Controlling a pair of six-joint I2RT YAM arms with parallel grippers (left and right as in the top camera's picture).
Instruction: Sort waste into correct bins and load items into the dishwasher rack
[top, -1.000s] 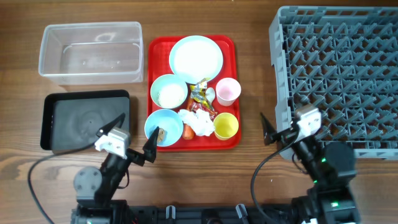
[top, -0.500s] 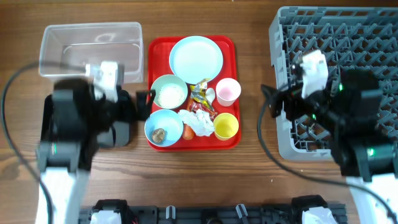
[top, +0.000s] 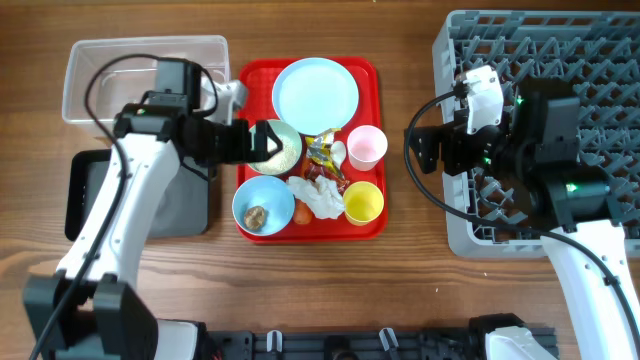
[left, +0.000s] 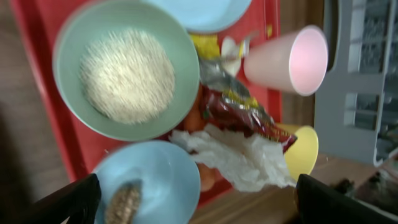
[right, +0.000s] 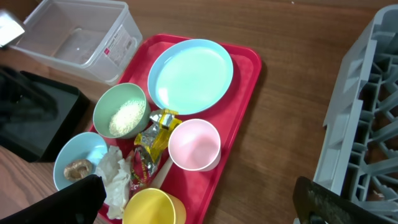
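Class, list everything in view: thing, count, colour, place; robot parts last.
tub: one, clear, far left
black tray: one, black, near left
red tray: one, red, centre
plate: one, pale blue, red tray's far end
rice bowl: one, pale green, tray's left
rice: one heap, white, in it
near bowl: one, pale blue, tray's near left
lump: one, brown, in it
pink cup: one, pink, tray's right
yellow cup: one, yellow, tray's near right
wrappers: two, yellow and red, tray's middle
tissue: one, white, beside yellow cup
carrot: one, orange, beside tissue
spoon: one, white, beside pink cup
rack: one, grey, right
left gripper: one, black, open, over rice bowl
right gripper: one, black, open, beside rack
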